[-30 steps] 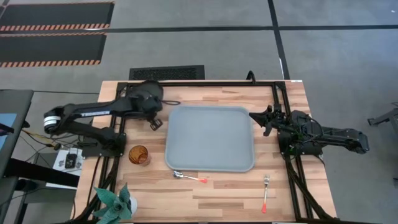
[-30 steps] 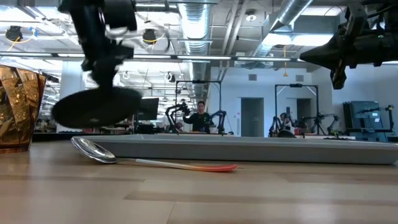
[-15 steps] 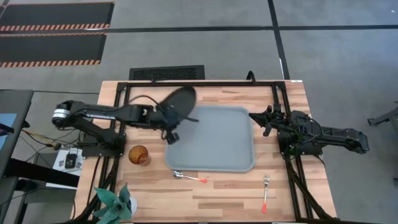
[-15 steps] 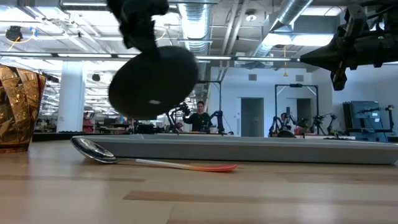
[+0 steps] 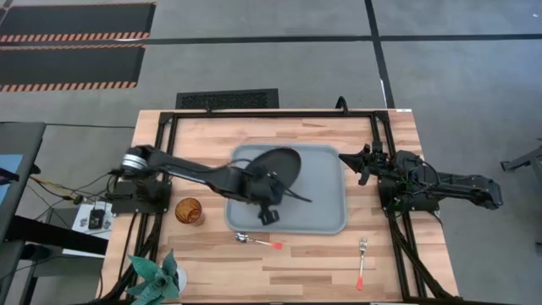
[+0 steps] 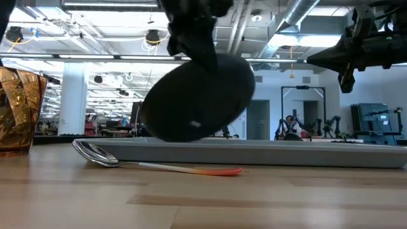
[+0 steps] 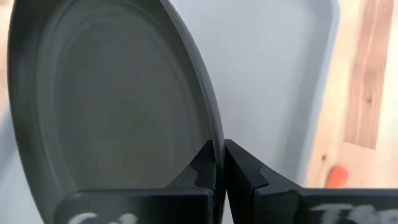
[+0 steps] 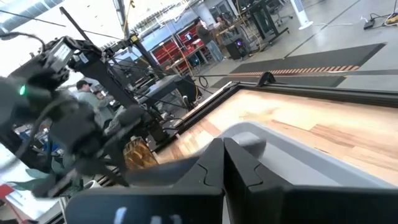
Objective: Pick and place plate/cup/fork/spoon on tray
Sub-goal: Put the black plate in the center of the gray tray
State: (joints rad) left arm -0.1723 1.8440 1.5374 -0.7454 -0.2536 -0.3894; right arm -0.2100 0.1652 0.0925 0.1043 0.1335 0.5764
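Over the tray (image 5: 326, 191), the left gripper (image 5: 273, 185) hangs with the plate (image 5: 275, 168) pinched by its rim, so from above you can't really see the fingers, they're lost in all that black. The left wrist view sorts that out: the two dark fingers (image 7: 239, 177) are squeezed onto the plate's (image 7: 106, 106) thin raised edge, with the pale tray floor (image 7: 261, 68) behind it. The low view shows what the top-down one doesn't, namely that the plate (image 6: 197, 102) is tilted steeply and clear of the tray rim (image 6: 267, 152), not resting on anything, though the gripper itself runs out of the top of that picture. The right gripper (image 5: 354, 163) waits just off the tray's right edge, fingers pressed together with nothing between them; its own camera looks past those fingers (image 8: 239, 171) across the tray's rounded corner (image 8: 267, 140) at a blurry left arm. The cup (image 5: 190, 211) stands on the wood left of the tray, amber glass with a faceted texture, cut off at the low view's edge (image 6: 19, 108). The spoon (image 5: 257, 241) lies just in front of the tray, shiny rounded bowl, red-orange handle, and the fork (image 5: 362, 263) lies near the right front corner, too small to make out its tines. The table (image 5: 313, 271) is light wooden planks.
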